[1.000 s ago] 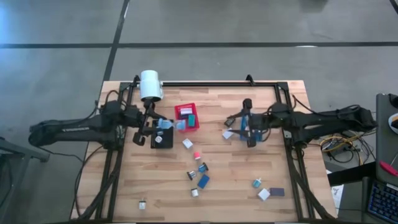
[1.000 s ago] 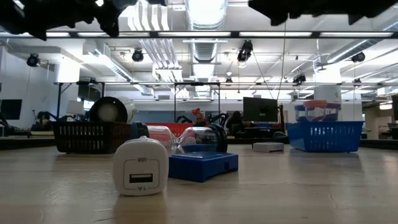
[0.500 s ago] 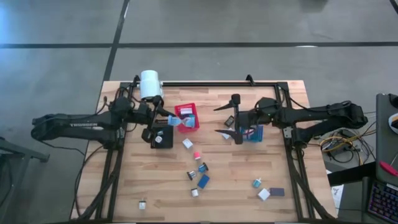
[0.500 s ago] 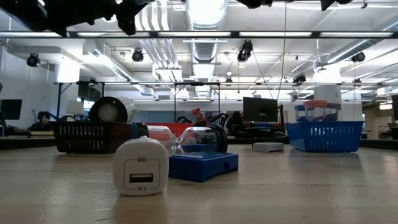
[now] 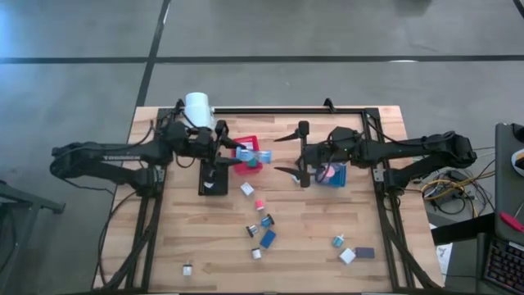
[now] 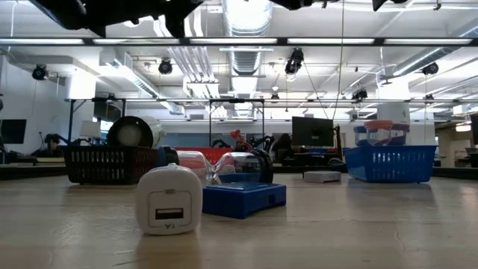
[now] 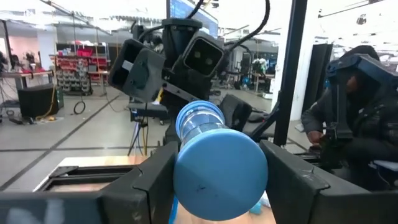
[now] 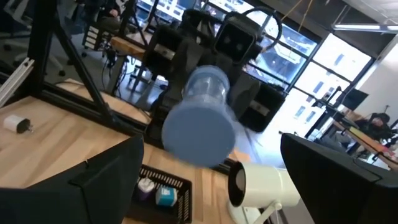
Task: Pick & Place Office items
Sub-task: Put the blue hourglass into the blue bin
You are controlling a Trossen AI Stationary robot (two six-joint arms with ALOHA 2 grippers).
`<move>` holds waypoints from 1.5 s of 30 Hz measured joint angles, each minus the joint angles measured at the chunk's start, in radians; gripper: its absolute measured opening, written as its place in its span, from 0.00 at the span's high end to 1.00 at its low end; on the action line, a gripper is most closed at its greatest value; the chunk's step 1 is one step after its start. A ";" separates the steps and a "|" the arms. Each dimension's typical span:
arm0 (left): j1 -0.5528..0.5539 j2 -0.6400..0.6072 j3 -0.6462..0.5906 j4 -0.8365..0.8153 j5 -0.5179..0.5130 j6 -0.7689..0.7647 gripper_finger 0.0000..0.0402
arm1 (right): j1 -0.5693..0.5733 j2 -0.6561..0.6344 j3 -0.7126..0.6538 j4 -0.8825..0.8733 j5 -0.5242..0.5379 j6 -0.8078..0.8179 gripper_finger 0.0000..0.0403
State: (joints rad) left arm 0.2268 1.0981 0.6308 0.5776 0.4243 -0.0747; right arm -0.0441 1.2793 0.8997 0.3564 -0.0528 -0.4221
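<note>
My left gripper [image 5: 236, 156] is shut on a blue round-ended tube with a clear middle [image 5: 255, 156], which hangs level above the red bin [image 5: 244, 146]. Facing it from the table's right, my right gripper [image 5: 290, 154] stands wide open. Its fingers [image 8: 106, 180] sit on either side of the tube's free end [image 8: 199, 134], with a gap between them and the tube. Several small office items [image 5: 259, 204] lie loose on the wooden table [image 5: 311, 221], among them a white charger [image 6: 169, 200] and a blue block [image 6: 245, 198]. My left gripper pinches the tube between its two fingers, one on each side of the round body [image 7: 183, 177]. The fingers run level and point toward the table's right, along the tube. The tube sticks out ahead of them, lifted clear over the red bin.
A black bin [image 5: 213, 179] stands just near of my left gripper, and a blue bin [image 5: 332, 174] sits under the right arm. A big white cylinder [image 5: 197, 111] stands at the far left. More small pieces [image 5: 348, 256] lie near the right front.
My left gripper has carried the tube up and toward the table's right, from over the black bin to over the red bin. My right gripper has come off the blue bin toward the table's left, toward the tube.
</note>
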 joint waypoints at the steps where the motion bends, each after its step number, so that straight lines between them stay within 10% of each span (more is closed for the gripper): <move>1: 0.000 0.015 0.010 0.006 0.000 0.006 0.51 | 0.000 0.000 0.001 -0.002 0.000 0.000 0.07; 19: 0.000 0.178 0.143 0.011 0.036 0.034 0.51 | 0.000 -0.001 0.000 -0.003 0.014 0.011 0.09; 33: 0.002 0.174 0.135 0.008 0.044 0.033 0.51 | 0.000 -0.001 -0.004 -0.010 0.027 0.006 0.52; 45: 0.002 0.170 0.135 -0.033 0.051 0.033 0.51 | 0.001 -0.001 -0.005 -0.017 0.026 0.021 0.53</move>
State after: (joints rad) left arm 0.2287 1.2679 0.7662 0.5443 0.4757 -0.0418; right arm -0.0433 1.2781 0.8951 0.3391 -0.0273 -0.4010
